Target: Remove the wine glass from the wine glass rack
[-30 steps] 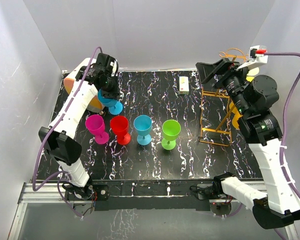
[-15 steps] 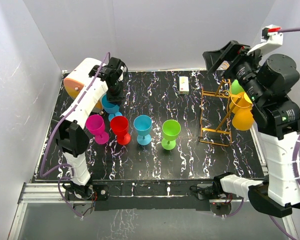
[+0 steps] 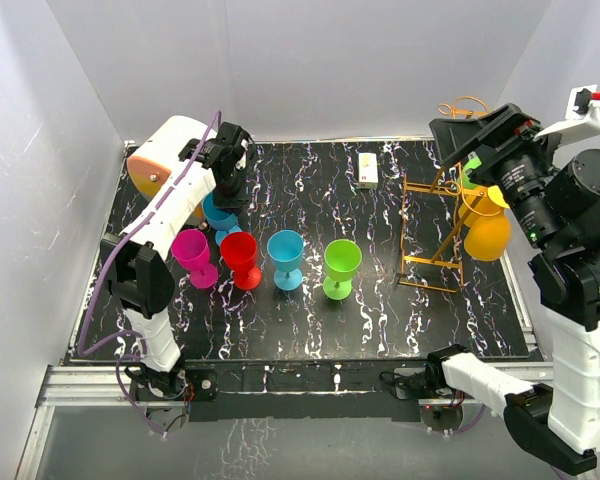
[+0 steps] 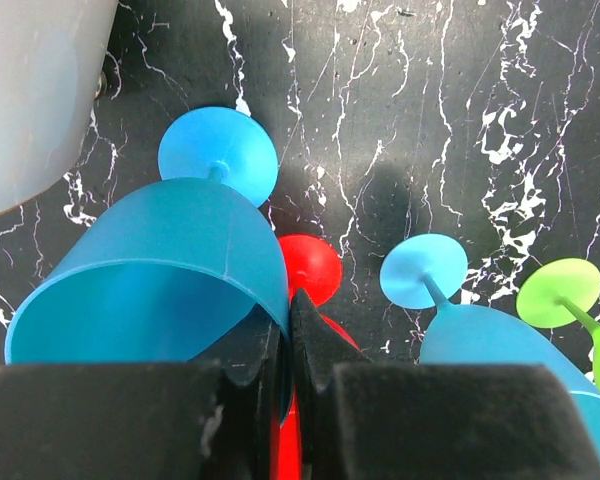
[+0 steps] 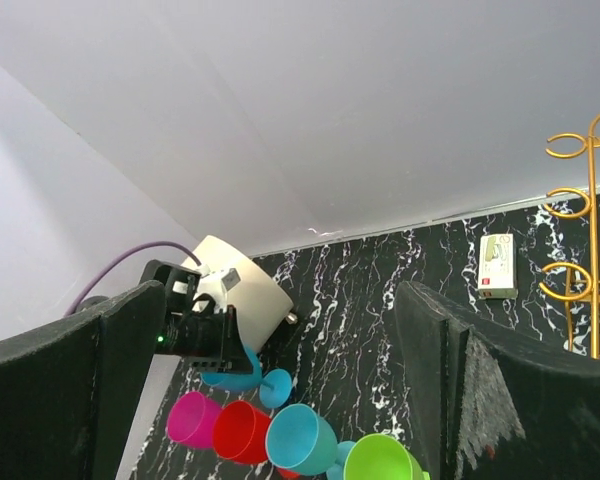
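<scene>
The wine glass rack (image 3: 428, 225) is a tall gold wire frame at the right of the black table; its curled loops show in the right wrist view (image 5: 580, 215). An orange-yellow glass (image 3: 487, 232) and a green glass (image 3: 472, 165) hang on its right side. My left gripper (image 3: 227, 190) is shut on the rim of a blue wine glass (image 3: 218, 212), far left; in the left wrist view the fingers (image 4: 315, 340) pinch the bowl wall (image 4: 150, 280), foot low near the table. My right gripper (image 3: 485, 135) is wide open and empty, high above the rack (image 5: 280, 400).
Magenta (image 3: 192, 252), red (image 3: 240, 255), light blue (image 3: 285, 252) and green (image 3: 341, 265) glasses stand in a row mid-table. A cream-and-orange drum (image 3: 165, 165) lies at the back left. A small white box (image 3: 368, 170) sits at the back. White walls close three sides.
My right arm has risen and drawn back to the right, away from the rack, still open. My left gripper has lowered the blue glass slightly toward the row of glasses.
</scene>
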